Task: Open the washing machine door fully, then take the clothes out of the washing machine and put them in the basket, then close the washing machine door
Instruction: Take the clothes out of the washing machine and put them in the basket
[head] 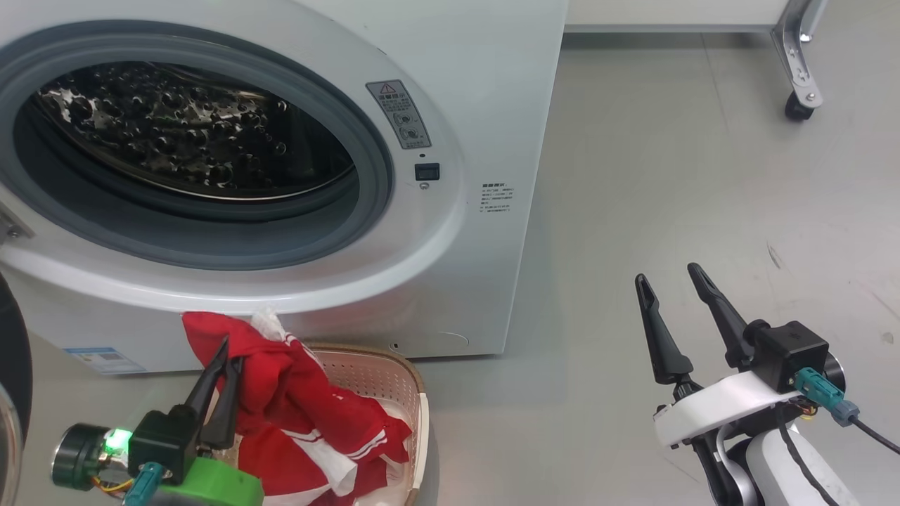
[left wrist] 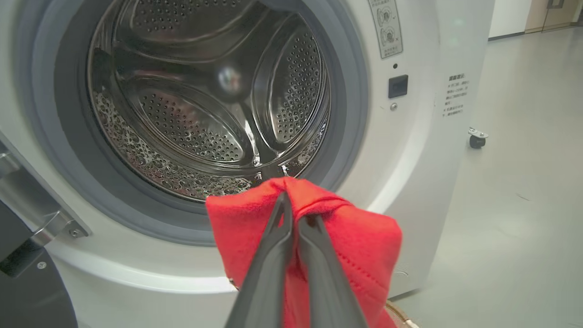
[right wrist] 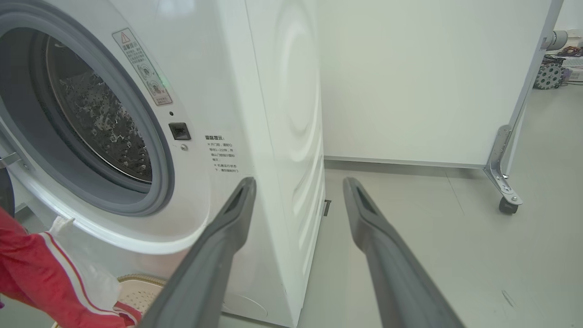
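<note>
we are in the middle step of the task: the bright red fabric clothes with white panels and thin stripes [head: 295, 400] are out of the big white front-loading washing machine [head: 478, 105] and hang over the small cream plastic basket with a brown woven-look rim [head: 415, 379]. the left gripper [head: 232, 355] has its two dark fingers pinched together on an upper fold of the clothes. the lower part of the bundle lies inside the basket, and the top of it is held up in front of the machine, just below the grey rubber ring. in the left wrist view the perforated steel drum [left wrist: 205, 114] looks empty to us, so we judge that no garment remains inside.

the right gripper [head: 668, 274] holds nothing; its fingers are spread wide and it hovers over the grey floor [head: 668, 176], well apart from the machine.

the round door with a glossy black rim [head: 10, 365] stands open at the left edge of the head view. for the next move we think the left gripper must lower the fold, let go so that all the fabric falls inside the rim, and then reach the door to swing it shut.
</note>
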